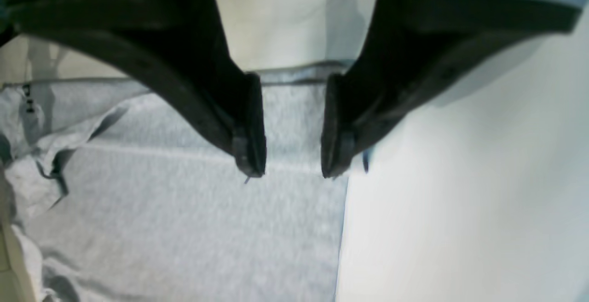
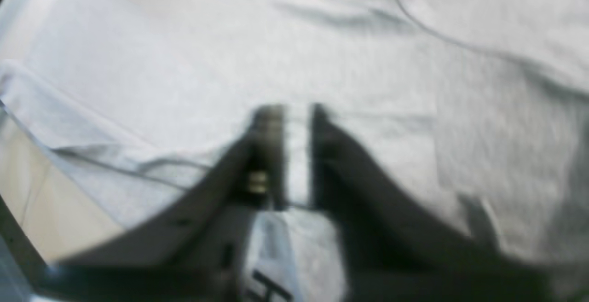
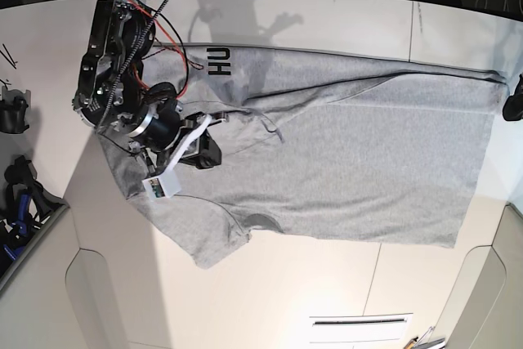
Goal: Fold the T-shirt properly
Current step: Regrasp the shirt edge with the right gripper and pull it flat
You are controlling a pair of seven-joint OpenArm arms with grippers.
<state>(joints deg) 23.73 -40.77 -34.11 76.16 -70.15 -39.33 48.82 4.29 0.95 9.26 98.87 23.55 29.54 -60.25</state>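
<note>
Lettering in dark block capitals, "HU" readable, printed on a turned-over flap of the T-shirt (image 3: 359, 153) near its collar end, by the far counter (image 3: 343, 14) edge in the base view. Spread flat on the white counter, grey plain side up, long axis running across the base view: shoulders and sleeves toward that view's left, hem toward its right. Right hand (image 2: 297, 108) above the shirt's shoulder end, jaws slightly apart, holding nothing. Left hand (image 1: 292, 173) poised just above the shirt's hem corner, jaws spread apart, gripping nothing.
</note>
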